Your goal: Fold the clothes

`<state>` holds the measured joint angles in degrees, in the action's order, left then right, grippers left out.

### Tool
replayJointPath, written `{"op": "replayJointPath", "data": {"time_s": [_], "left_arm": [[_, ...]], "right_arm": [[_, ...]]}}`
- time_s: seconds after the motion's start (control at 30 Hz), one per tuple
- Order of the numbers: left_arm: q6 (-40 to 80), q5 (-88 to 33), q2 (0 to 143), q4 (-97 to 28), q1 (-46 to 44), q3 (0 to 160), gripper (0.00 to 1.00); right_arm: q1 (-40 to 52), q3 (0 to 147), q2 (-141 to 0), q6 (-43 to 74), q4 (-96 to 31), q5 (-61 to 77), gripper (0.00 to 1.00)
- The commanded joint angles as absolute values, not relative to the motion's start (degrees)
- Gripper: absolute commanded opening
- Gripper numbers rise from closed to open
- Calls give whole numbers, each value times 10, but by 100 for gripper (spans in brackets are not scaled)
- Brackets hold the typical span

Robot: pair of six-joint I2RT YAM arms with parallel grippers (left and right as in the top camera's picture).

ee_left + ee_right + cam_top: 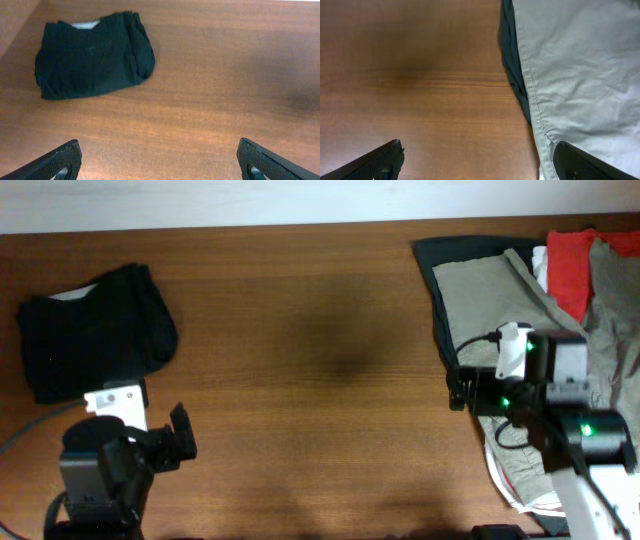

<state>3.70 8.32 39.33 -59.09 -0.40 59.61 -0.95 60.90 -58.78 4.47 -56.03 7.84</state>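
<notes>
The black shorts (95, 330) are lying folded, while a clothes pile (500, 295) is seemingly waiting. The left pincer (159, 152) and right pincer (477, 152) are gaping wide, empty.

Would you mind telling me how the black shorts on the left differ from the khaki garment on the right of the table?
The black shorts are near-black; the khaki garment is pale grey-beige. The shorts are folded into a compact bundle, while the khaki garment lies spread out. The shorts lie alone, whereas the khaki garment sits in a pile with a red garment and a dark garment. Both rest on the wooden table.
</notes>
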Motion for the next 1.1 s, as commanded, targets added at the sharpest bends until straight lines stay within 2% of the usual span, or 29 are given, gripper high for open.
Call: {"op": "replayJointPath", "data": {"time_s": [0.0,0.2,0.4,0.57,0.83,0.93,1.07], "left_arm": [[47,77,370,-574,-2,548,99],[47,77,382,-577,-2,543,99],[47,77,382,-577,-2,543,99],[47,77,382,-577,-2,543,99],[47,77,382,-577,-2,543,99],[47,77,382,-577,-2,543,99],[47,77,382,-577,-2,543,99]], "right_arm": [[-7,587,-534,50,-544,33,99],[-7,587,-575,49,-546,27,99],[-7,585,-699,49,-546,27,99],[-7,585,-685,49,-546,27,99],[-8,561,-437,47,-534,7,99],[-8,416,-298,34,-407,11,99],[-1,169,-79,34,-168,29,99]]}}
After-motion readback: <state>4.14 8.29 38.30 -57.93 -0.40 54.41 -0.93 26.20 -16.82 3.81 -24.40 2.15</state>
